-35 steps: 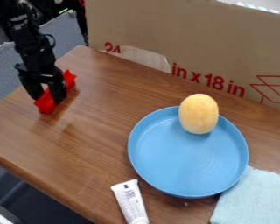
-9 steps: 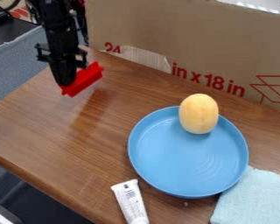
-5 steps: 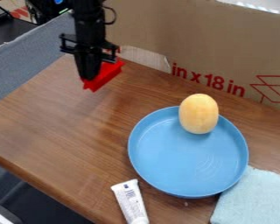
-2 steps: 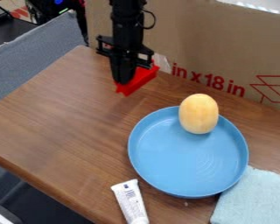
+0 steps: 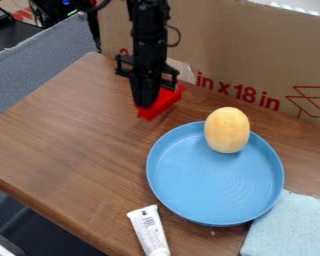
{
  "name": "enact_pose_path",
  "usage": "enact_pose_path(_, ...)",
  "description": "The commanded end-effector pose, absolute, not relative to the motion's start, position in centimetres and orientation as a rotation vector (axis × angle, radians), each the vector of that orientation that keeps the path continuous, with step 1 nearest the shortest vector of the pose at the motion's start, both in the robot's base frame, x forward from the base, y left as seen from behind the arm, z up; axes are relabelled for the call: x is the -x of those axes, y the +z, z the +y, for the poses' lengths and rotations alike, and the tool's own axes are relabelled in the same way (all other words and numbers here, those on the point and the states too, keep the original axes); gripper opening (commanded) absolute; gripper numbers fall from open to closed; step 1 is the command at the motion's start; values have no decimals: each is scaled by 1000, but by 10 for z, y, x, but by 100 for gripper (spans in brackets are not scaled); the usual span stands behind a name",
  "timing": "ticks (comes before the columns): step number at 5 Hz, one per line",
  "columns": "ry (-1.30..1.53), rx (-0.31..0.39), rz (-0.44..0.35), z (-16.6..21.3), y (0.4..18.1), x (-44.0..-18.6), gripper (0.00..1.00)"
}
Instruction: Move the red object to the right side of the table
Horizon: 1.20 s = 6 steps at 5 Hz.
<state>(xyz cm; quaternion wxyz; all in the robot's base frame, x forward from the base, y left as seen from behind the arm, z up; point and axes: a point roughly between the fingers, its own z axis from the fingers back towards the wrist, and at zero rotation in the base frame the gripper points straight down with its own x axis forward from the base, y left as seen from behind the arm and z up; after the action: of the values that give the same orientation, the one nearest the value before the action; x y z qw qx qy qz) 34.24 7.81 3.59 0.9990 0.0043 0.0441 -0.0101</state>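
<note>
The red object is a short bright red bar, held in the air above the brown wood-grain table, in front of the cardboard box. My gripper hangs straight down from the black arm and is shut on the red object's lower left part. The bar slants up to the right from the fingers, just left of the blue plate's far rim. Whether its lower tip touches the tabletop cannot be told.
A blue plate holds a tan egg-shaped thing at the right. A cardboard box with red lettering stands along the back. A white tube lies at the front edge, a light blue cloth at the front right.
The arm has carried the red object rightward across the table, from the back left to just left of the plate, and a little lower than a moment ago.
</note>
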Motion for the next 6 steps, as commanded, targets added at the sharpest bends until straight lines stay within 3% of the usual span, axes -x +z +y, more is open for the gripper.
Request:
enact_pose_path(1,-6,-18,-1,76,71,-354,0)
enact_pose_path(3,2,7,-17,88,59,-352,0)
enact_pose_path(6,22,22,-29,90,62,-358,0)
